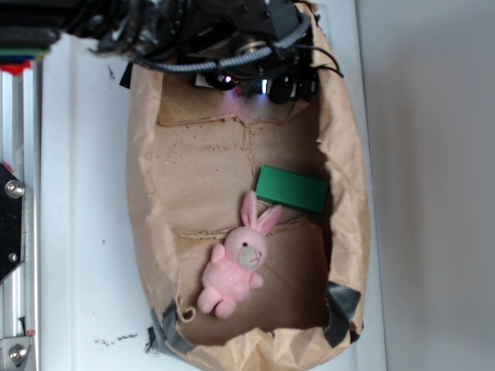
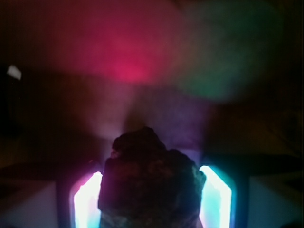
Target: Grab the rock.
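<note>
- My gripper [image 2: 151, 199] is clamped on the rock [image 2: 149, 180], glowing pads [image 2: 216, 199] touching both sides.
- Green block [image 1: 292, 188] and pink bunny [image 1: 234, 267] lie in the paper-lined box [image 1: 348, 201].

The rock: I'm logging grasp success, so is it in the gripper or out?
In. The rock sits between the gripper's two glowing fingers, filling the gap in the wrist view.
</note>
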You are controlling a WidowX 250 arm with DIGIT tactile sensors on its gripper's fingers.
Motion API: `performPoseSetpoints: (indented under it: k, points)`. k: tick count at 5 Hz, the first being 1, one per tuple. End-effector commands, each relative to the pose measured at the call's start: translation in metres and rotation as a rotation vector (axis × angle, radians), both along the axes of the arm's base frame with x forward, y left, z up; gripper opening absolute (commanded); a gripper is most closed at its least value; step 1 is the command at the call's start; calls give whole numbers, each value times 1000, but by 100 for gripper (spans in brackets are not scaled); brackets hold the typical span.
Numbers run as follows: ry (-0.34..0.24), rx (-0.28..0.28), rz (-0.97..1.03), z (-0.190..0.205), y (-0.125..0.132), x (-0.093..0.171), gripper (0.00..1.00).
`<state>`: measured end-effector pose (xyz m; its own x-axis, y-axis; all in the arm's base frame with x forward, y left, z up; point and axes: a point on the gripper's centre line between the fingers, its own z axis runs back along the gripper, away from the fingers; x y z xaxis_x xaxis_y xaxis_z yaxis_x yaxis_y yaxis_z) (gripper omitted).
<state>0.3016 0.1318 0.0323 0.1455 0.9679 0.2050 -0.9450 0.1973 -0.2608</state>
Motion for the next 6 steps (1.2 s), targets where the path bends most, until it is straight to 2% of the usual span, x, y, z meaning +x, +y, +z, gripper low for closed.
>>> performPoseSetpoints:
  k: [1,2,3,4,6]
  points:
    - [-121,19,-301,60,1,-12,0]
    - [-123,18,-404,83,-9,-11,0]
    - [-74,64,-611,106,-23,-11,0]
    - [17,120,-801,121,-35,-15,0]
    - [53,99,-1120,145,-60,-36,0]
